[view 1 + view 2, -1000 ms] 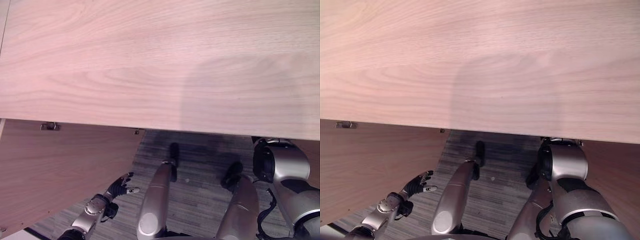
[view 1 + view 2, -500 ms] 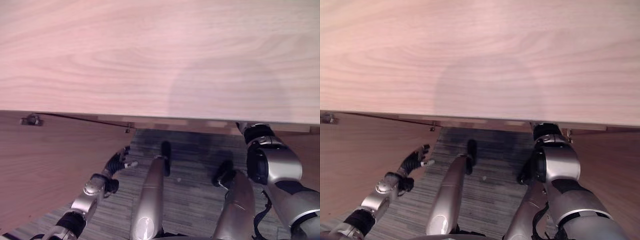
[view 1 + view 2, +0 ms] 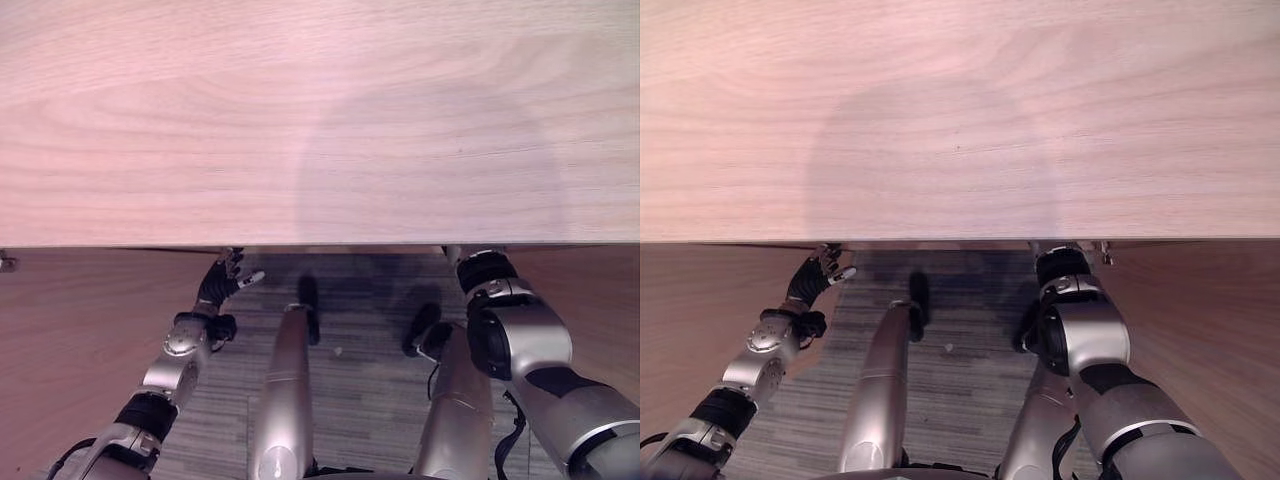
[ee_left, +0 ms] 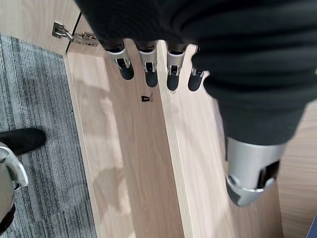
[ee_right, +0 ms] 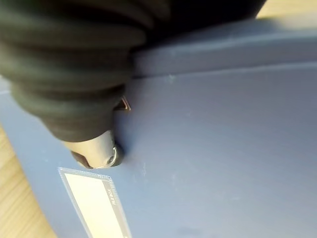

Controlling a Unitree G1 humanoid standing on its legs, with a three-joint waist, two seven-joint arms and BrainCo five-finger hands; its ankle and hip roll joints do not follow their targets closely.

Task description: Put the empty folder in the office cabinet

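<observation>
Left hand (image 4: 237,64) fingers (image 4: 148,72) straight, spread, over pale wood-grain cabinet (image 4: 129,163) panel near metal hinge (image 4: 69,33). Right hand (image 5: 74,74) touching smooth matte blue folder (image 5: 213,148) with white rectangular label (image 5: 94,201); cannot tell finger state. Grey ribbed carpet (image 3: 360,400) below.

One blue folder (image 5: 223,148) with one white label (image 5: 94,201). One wooden cabinet (image 3: 300,120), two open doors (image 3: 60,350) (image 3: 1210,320), metal hinges (image 4: 69,33). Two hands: left hand (image 3: 222,283), right hand (image 5: 74,89).
</observation>
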